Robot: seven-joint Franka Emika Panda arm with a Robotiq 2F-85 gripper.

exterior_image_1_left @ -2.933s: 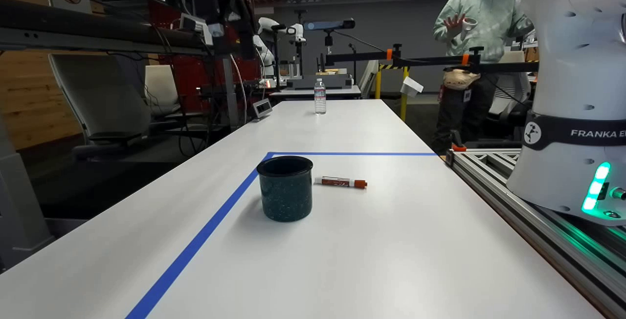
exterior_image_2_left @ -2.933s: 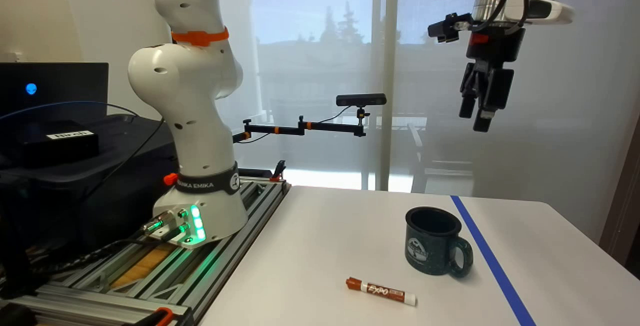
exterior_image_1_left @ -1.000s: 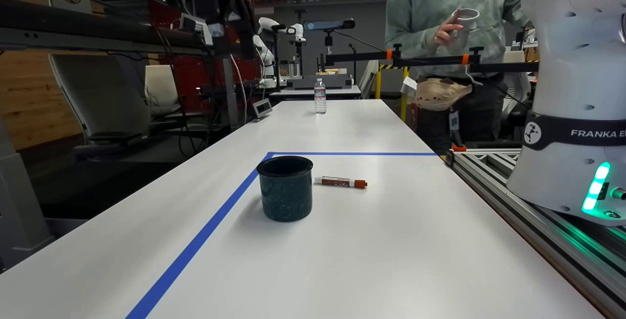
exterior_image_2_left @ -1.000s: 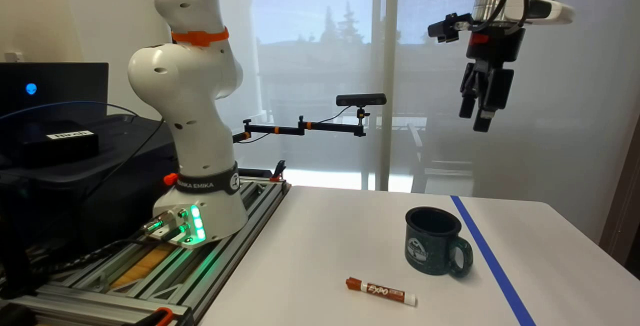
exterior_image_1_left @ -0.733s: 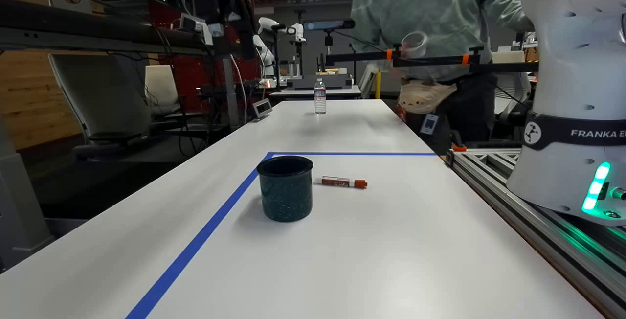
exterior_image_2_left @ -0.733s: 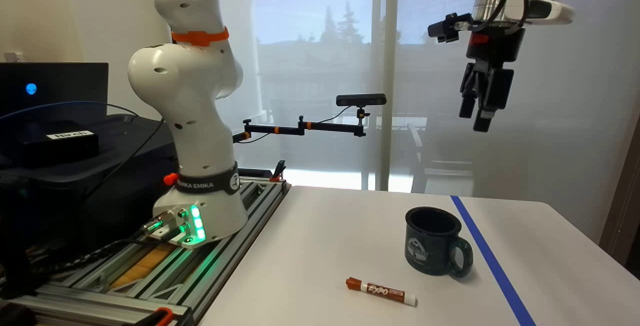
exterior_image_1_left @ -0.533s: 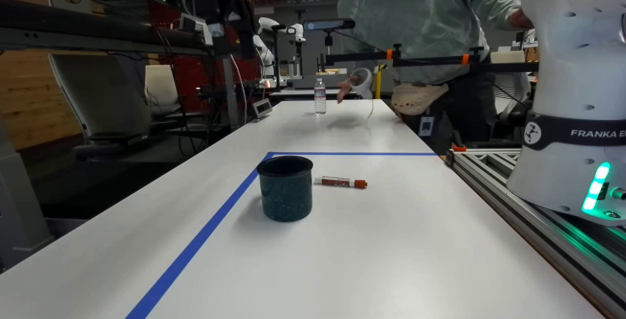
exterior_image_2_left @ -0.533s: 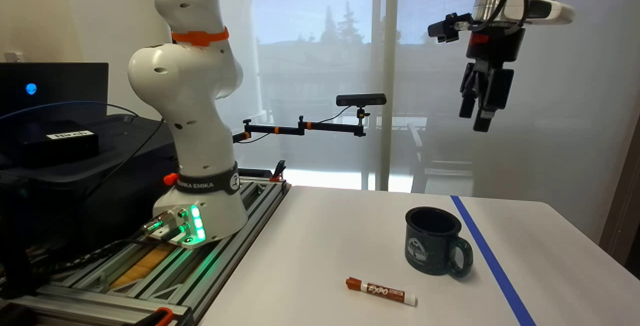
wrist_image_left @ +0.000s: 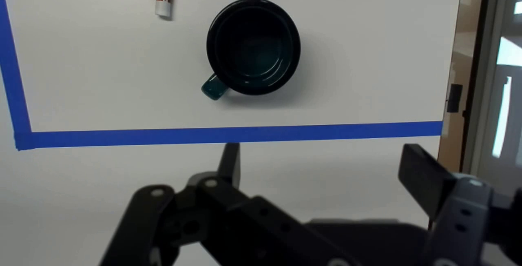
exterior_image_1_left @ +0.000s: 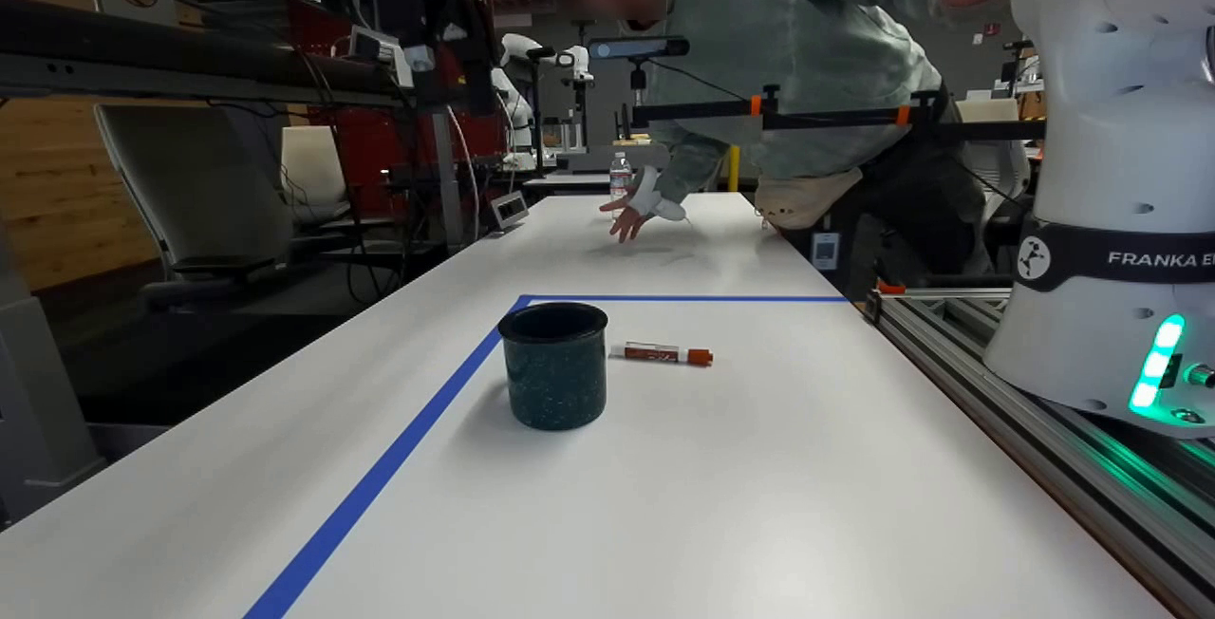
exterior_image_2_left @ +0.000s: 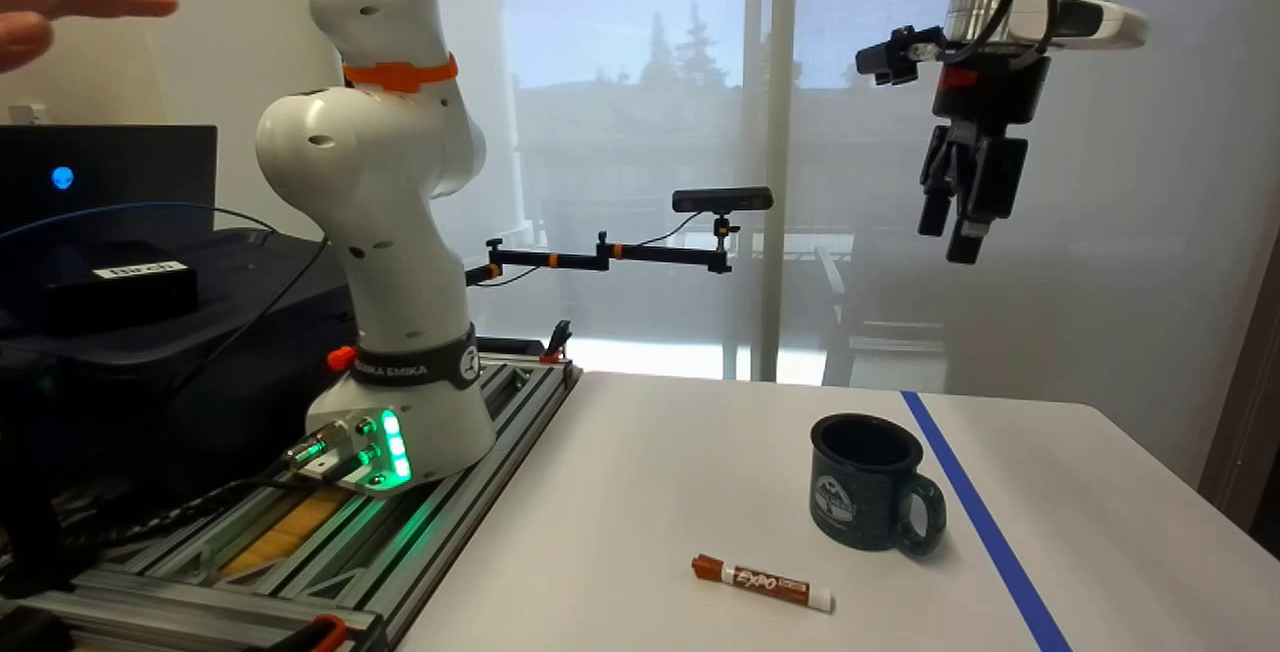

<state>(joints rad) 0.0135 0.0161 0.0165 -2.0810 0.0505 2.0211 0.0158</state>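
- The pincer [wrist_image_left: 320, 156] hangs high over the desk [exterior_image_1_left: 759, 486], pointing down, its fingers spread well apart with nothing between them: released, touching nothing. That height probably keeps it from knocking what stands below.
- Nearest is the mug [exterior_image_2_left: 862, 497], upright on its flat bottom, so it needs no propping. It stands toward the long edge opposite the arm's base [exterior_image_1_left: 1101, 353]; its handle points toward the taped corner, leaving the mouth open from above.
- The marker [exterior_image_2_left: 765, 584] lies flat and apart from the mug, closer to the arm's long edge and to the short end with the bottle. Its brown end faces the arm's edge; being round, it would likely roll if nudged.
- Blue tape [wrist_image_left: 236, 134] follows the opposite long edge, then turns across toward the arm's edge. It seems to fence a working area, with mug and marker both inside.
- Metal rails [exterior_image_1_left: 959, 358] run beside the arm's long edge and carry the base, presumably so the arm can reach across.
- At the short end beyond the tape, a water bottle [exterior_image_1_left: 620, 169] stands upright. A person leans in with one hand [exterior_image_1_left: 629, 218] low before it; why is unclear.
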